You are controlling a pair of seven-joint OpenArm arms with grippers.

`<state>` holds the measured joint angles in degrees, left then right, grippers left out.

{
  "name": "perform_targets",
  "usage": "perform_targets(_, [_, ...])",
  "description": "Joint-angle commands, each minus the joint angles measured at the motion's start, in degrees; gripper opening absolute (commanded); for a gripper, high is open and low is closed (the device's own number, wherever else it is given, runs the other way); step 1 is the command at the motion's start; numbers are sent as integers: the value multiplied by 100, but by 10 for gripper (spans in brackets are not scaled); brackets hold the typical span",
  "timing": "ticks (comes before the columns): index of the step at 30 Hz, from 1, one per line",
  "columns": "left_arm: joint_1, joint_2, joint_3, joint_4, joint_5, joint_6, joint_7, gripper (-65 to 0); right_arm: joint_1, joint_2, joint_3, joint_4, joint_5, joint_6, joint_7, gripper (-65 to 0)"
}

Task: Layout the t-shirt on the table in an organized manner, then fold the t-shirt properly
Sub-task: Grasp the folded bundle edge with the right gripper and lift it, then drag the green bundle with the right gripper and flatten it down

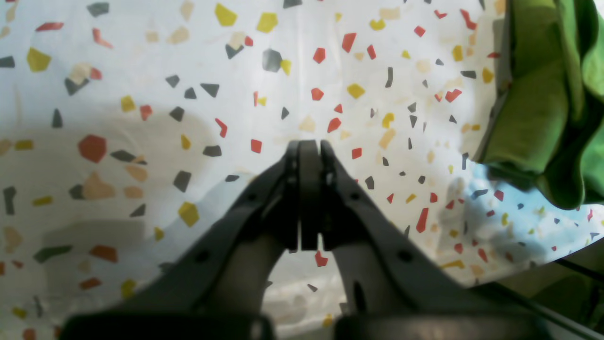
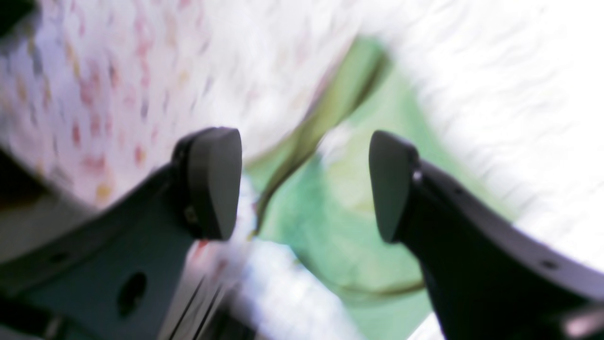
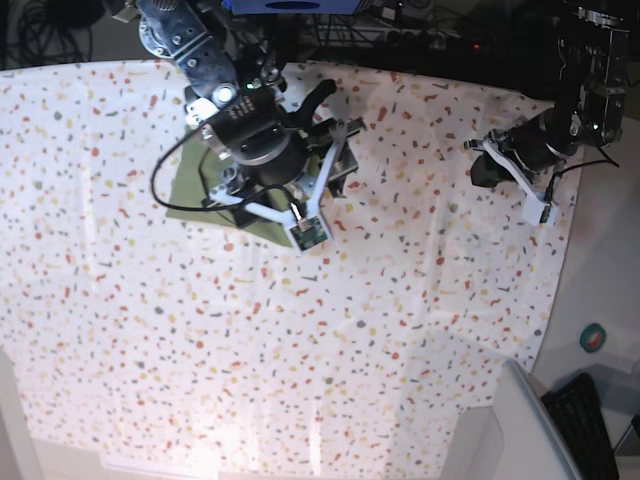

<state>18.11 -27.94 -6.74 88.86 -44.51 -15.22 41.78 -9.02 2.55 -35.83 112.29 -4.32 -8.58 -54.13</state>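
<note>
The olive-green t-shirt (image 3: pixel 185 195) lies as a small folded packet at the back left of the table (image 3: pixel 350 320), largely covered by my right arm. In the blurred right wrist view my right gripper (image 2: pixel 302 184) stands open with nothing between its fingers, and the t-shirt (image 2: pixel 330 226) shows below the gap. Far from the shirt, near the table's right edge, my left gripper (image 3: pixel 478 160) hangs over bare cloth. Its fingers (image 1: pixel 309 146) are pressed together and empty, with the table (image 1: pixel 141 118) beneath them.
A fold of green fabric (image 1: pixel 542 94) fills the right edge of the left wrist view, beside the table's edge; I cannot tell what it belongs to. A grey bin (image 3: pixel 510 420) stands off the table's front right corner. Cables and equipment line the back edge.
</note>
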Motion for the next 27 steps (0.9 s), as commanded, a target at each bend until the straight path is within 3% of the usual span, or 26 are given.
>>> perform_targets(1, [-31, -102, -60, 68, -63, -29, -77, -650, 44, 145, 89, 125, -3, -8, 46, -246])
perform_targets(3, [-13, -199, -60, 68, -63, -29, -77, -650, 176, 233, 476, 19, 14, -8, 46, -252])
perform_targets(5, [5, -234, -60, 68, -63, -29, -77, -650, 229, 233, 942, -359, 14, 10, 46, -324])
perform_targets(7, [5, -234, -60, 68, -63, -29, -77, -650, 317, 224, 1276, -631, 23, 18, 46, -455])
perform_targets(9, [13, -234, -60, 68, -63, -29, -77, -650, 370, 216, 1487, -913, 23, 18, 46, -645])
perform_targets(13, [-31, -208, -60, 68, -63, -29, -77, -650, 458, 207, 1847, -1299, 23, 18, 46, -650])
perform_targets(20, [-39, -208, -69, 68, -63, -29, -77, -650, 379, 163, 1865, -1537, 102, 18, 90, -650])
perform_targets(27, [-13, -208, -69, 59, -63, -29, -77, -650, 607, 145, 2375, -2970, 577, 18, 1039, -650])
